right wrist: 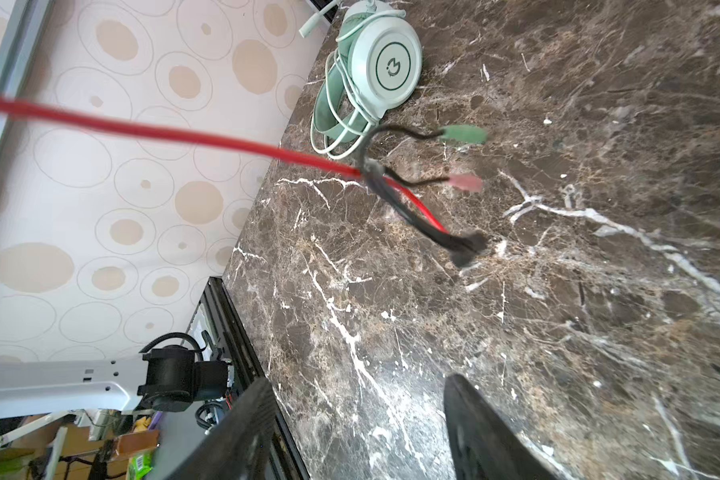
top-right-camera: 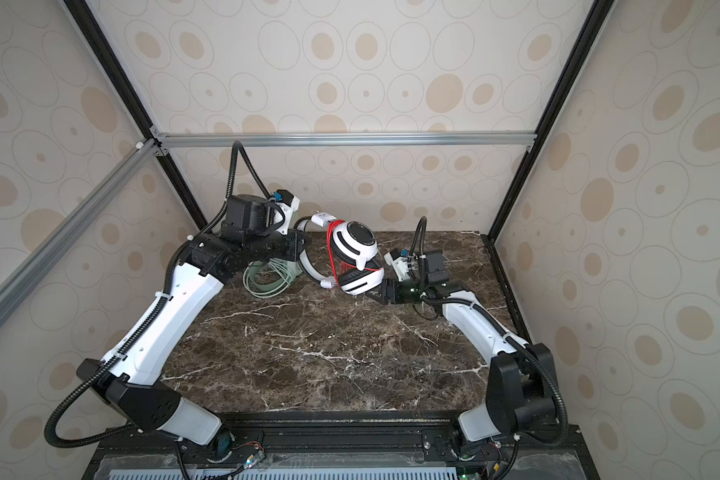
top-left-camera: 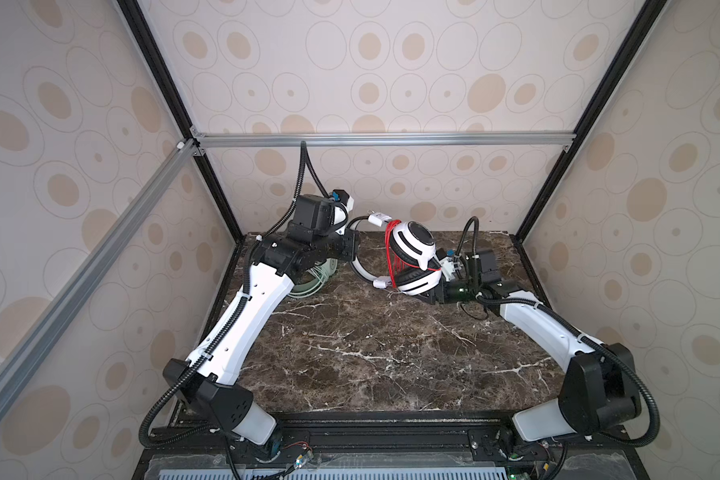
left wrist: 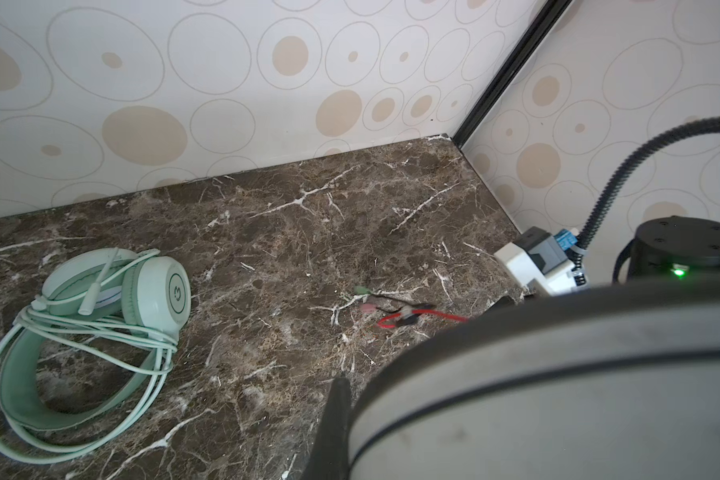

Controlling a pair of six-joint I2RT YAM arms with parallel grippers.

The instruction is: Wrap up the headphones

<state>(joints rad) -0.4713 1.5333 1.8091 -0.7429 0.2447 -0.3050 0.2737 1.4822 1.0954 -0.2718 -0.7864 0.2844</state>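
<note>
The grey headband (left wrist: 558, 395) is pinched by the left claw (top-left-camera: 353, 251), the right claw (right wrist: 358, 380) spread empty. The red cable (right wrist: 184, 133) dangling ahead could be missed and unwound.

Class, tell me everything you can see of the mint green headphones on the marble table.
The mint green headphones lie on their side on the dark marble table, near the back wall. Smooth, plastic-looking round ear cups carry a dark ring with a small logo; the headband looks padded inside. Their pale green cable is looped several times around cups and band, the microphone boom sticking out by a cup. Nothing else touches them.
</note>
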